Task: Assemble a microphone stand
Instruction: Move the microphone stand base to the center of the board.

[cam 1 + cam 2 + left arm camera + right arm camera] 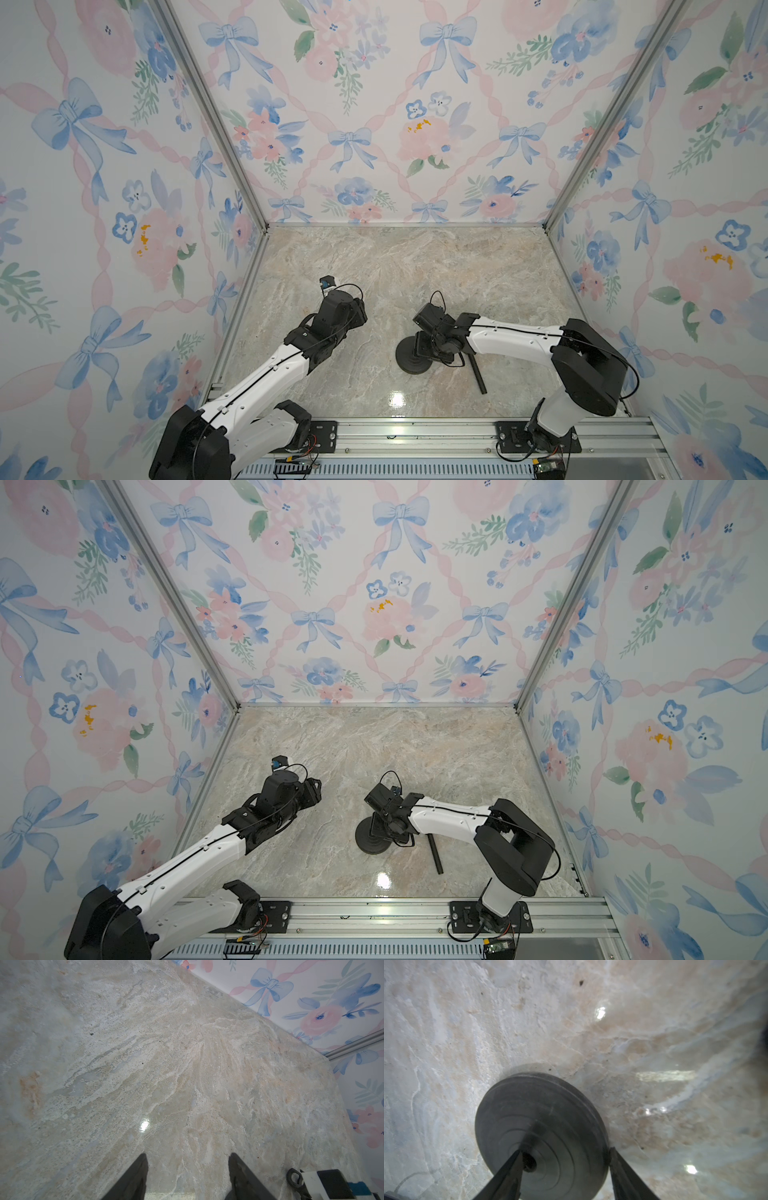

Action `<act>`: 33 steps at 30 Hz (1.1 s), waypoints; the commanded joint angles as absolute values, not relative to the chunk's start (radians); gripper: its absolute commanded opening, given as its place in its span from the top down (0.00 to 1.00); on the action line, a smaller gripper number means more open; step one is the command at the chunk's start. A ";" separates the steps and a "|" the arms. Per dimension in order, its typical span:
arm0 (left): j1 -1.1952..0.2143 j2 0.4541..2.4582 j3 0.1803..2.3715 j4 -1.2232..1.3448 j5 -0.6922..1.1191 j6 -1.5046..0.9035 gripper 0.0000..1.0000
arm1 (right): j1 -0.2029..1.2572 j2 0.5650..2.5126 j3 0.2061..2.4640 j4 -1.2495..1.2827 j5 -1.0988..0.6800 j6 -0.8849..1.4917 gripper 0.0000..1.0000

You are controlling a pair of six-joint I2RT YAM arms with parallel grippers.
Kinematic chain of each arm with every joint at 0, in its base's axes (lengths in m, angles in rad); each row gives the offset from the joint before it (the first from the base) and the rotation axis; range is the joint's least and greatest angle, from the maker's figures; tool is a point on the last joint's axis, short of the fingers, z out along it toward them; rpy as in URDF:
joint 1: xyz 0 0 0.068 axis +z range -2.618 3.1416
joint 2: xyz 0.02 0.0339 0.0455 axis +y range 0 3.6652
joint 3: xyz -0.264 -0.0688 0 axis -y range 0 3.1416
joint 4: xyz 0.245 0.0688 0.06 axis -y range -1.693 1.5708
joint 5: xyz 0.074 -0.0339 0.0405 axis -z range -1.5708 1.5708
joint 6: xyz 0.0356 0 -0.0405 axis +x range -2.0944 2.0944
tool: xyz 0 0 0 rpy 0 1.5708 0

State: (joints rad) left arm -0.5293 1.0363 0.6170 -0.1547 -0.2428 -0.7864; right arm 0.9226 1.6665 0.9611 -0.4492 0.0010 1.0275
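Assembly not begun: base (407, 360) sits lower centre on the desk (374, 270), with the rod (478, 376) lying unjoined to its right. Your right hand (565, 1150) straddles the base, grip unclear; left hand (188, 1155) apart, empty.

The left gripper (188, 1157), its two dark fingertips (136, 1176) held apart, hovers over a glossy beige marble-patterned table (145, 1053) that meets a wall (324, 999) papered with blue bows and pink flowers.
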 commanded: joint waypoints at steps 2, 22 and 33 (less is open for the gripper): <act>-0.527 1.015 0.597 -0.166 -0.247 -0.786 0.35 | 0.945 1.717 0.989 -0.550 0.090 1.016 0.39; -0.525 0.974 0.586 -0.165 -0.274 -0.801 0.35 | 0.776 1.955 1.159 -0.531 0.116 0.837 0.42; -0.542 0.971 0.560 -0.160 -0.252 -0.827 0.33 | 0.630 2.049 1.361 -0.584 0.133 0.724 0.42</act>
